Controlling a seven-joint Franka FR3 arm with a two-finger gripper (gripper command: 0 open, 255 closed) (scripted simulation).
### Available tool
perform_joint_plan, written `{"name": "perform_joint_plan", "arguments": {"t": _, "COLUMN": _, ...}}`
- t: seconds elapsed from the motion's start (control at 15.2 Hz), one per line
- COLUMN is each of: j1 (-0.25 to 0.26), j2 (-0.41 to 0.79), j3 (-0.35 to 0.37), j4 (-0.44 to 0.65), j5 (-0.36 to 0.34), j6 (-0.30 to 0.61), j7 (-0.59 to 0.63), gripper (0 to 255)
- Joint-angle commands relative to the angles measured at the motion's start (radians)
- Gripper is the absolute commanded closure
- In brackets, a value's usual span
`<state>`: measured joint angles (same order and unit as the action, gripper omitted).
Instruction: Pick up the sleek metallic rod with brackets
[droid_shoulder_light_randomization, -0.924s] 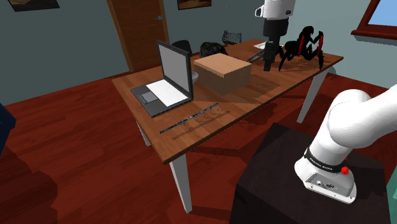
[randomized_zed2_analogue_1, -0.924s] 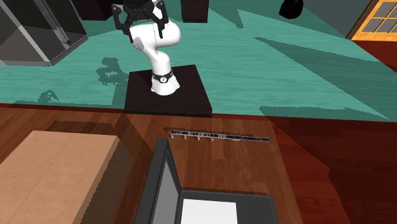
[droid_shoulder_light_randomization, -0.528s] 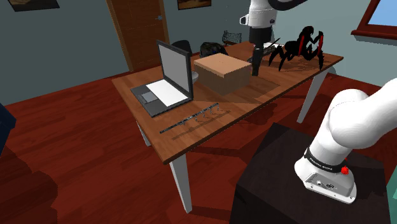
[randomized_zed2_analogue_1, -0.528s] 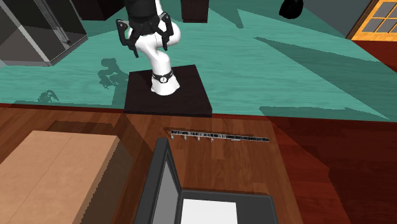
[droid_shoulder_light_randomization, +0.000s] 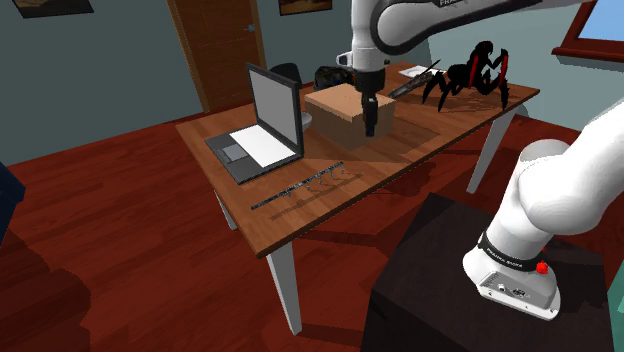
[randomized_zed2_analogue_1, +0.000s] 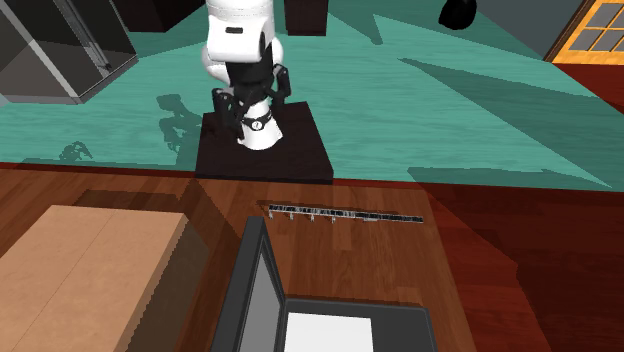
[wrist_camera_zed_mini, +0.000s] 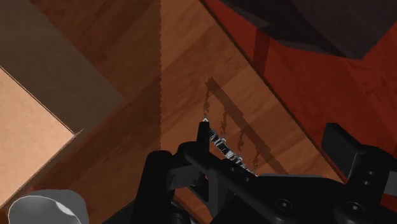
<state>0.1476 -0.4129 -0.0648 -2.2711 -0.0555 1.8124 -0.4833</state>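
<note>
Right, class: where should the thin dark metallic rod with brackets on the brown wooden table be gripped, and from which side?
Probably near mid-length of the thin dark metallic rod, from straight above, closing across its narrow width: it lies flat on the brown wooden table, too low for a sideways approach.

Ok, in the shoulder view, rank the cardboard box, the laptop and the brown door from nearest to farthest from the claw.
1. Cardboard box: directly behind the claw.
2. Laptop: open, off to that view's left.
3. Brown door: far back, upper left.
</note>
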Motion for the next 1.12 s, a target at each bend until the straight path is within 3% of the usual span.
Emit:
{"name": "perform_joint_plan", "arguments": {"t": 0.0, "j1": 0.023, "j2": 0.076, "j3": 0.003, "j4": 0.024, "j5": 0.002, "j6": 0.056, "j7": -0.052, "gripper": 0}}
{"name": "perform_joint_plan", "arguments": {"t": 1.06, "j1": 0.15, "j2": 0.554, "j3": 0.093, "j4": 0.265, "j5": -0.01, "j6": 0.318, "j7": -0.415, "gripper": 0}}
